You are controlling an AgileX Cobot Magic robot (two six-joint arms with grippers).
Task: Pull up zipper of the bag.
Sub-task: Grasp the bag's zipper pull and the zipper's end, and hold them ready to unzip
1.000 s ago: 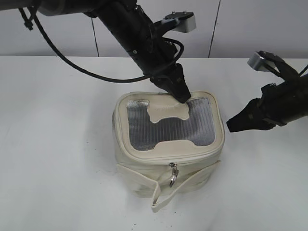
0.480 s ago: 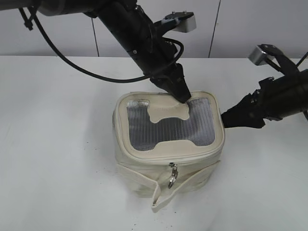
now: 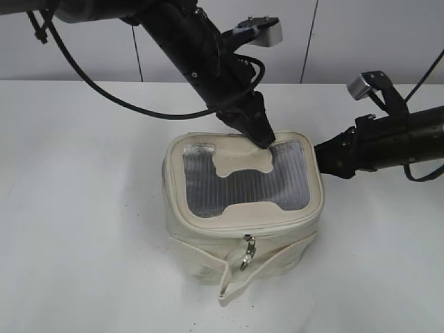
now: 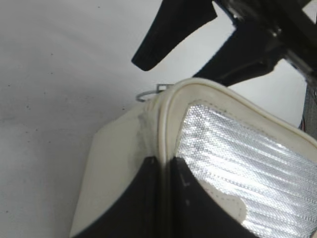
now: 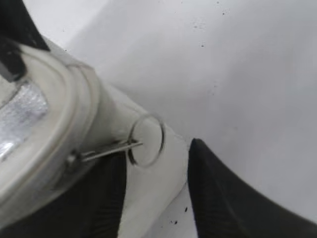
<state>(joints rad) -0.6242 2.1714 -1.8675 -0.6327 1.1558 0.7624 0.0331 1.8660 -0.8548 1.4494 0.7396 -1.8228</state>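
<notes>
Cream-white and boxy, the bag [image 3: 243, 208] sits near the middle of the white worktop [image 3: 83, 208], its grey-silver ribbed lid panel [image 3: 243, 184] facing up with an H-shaped cream patch [image 3: 239, 158] at the far edge. A loose cream strap [image 3: 260, 272] hangs across the front.

From the upper left, the left arm [image 3: 201, 55] slants down over the bag. Its tool [image 3: 262, 137] is nearly closed, and in the left wrist view the two dark fingers [image 4: 143, 198] pinch the raised rim of the lid between them, at the far edge of the bag.

Coming in from the right, the right arm [image 3: 402, 142] lies almost level, its tool [image 3: 322, 158] at the bag's right side near the upper far corner. The right wrist view shows its jaws spread partway, one finger [image 5: 104, 198] against the bag's wall and the other [image 5: 228, 198] out over the worktop. Between them, beside the first finger, lies a silver pull with a round ring [image 5: 146, 140], which the fingers do not grip.

Around the lid rim runs the zipper [image 3: 263, 232]. A second silver pull [image 3: 248, 251] hangs at the middle of the front, below the track.
</notes>
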